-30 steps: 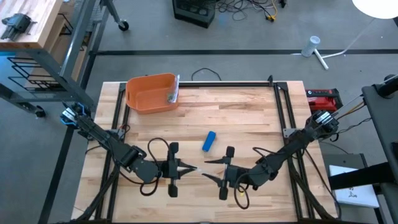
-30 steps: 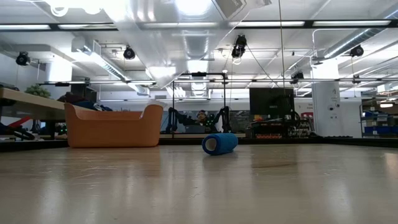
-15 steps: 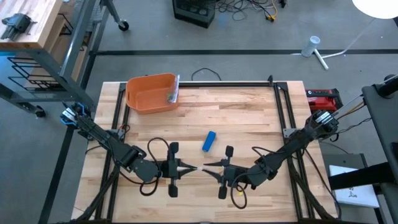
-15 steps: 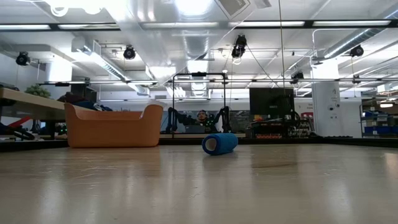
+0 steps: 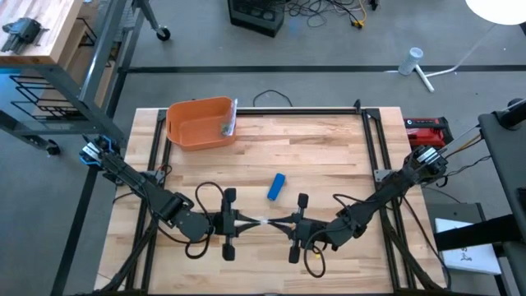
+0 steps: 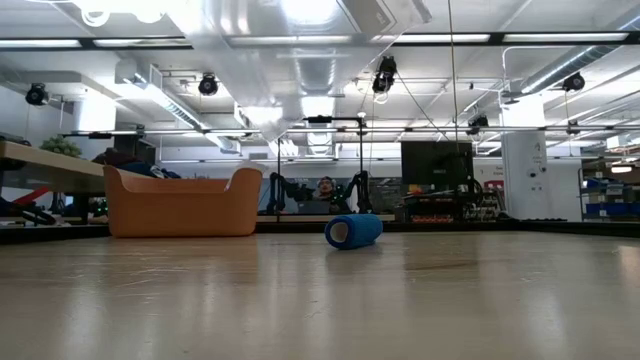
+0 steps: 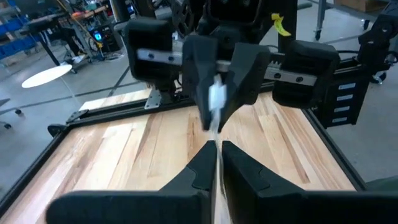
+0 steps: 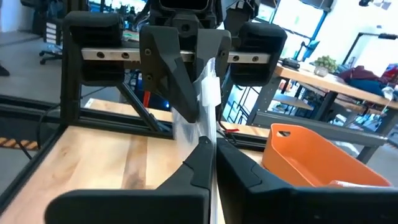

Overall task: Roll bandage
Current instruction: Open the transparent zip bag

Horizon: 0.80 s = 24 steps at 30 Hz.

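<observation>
Pale wooden plank desk [image 5: 329,156] with a black frame, carrying everything. Plenty of bare surface at the front, so little danger of anything going over the edge.

Orange plastic bin [image 5: 197,127] at the back left corner, well apart from the work. No likely part in any mishap.

Left pincer [image 5: 246,221] and right pincer [image 5: 279,222] near the front edge, tip to tip, facing each other. Both closed together, each clamped on one end of the same bag. Main hazard here: pulling apart out of step, or twisting in opposite senses, enough to tear the bag or drag it out of one grip. Equally, closing in any further risks knocking fingertip against fingertip, with so little room between them.

Blue cylindrical fabric roll [image 5: 277,187] lying on its side mid-desk, just behind the right pincer, touching neither. Free to trundle off if brushed by a wrist or a cable. Probably an already wound bandage, though hard to confirm from here.

Transparent plastic bag with a white label held between the two pincers, clear of the desk. From the left wrist view, seen as a narrow bunched band [image 7: 216,99]; from the right wrist view, a crumpled fold [image 8: 208,90]. Bunched like that, liable to slip free if pinched only at the very edge.
</observation>
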Motion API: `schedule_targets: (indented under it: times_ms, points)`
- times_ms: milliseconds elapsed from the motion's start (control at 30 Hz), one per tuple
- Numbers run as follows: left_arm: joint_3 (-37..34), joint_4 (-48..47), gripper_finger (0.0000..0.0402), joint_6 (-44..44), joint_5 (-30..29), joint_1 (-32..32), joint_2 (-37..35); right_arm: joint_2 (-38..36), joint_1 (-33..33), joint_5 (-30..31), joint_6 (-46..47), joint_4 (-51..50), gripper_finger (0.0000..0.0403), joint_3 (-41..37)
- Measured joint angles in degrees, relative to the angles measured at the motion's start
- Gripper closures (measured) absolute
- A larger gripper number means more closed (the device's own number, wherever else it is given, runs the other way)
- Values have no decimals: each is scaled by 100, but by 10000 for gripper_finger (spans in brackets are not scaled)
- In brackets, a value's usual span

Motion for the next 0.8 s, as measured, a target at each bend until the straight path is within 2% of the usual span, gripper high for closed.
schedule_targets:
  times_ms: [133,200,400,500,600,800]
  points:
    - [0,-128,368,-116,0,0,2,-105,49,16,-72,-302,400,7]
    - [0,-147,357,-116,0,0,2,-171,49,16,46,-768,400,115]
    - [0,-143,327,-118,0,11,2,-96,42,15,1120,-3671,400,1178]
    - [2,-122,319,-118,-1,17,13,72,42,22,1667,-4769,400,1700]
    - [2,-104,316,-118,-2,20,13,251,40,24,1802,-5162,400,1997]
    - [2,-69,322,-118,57,20,13,474,28,46,1771,-5177,400,2140]
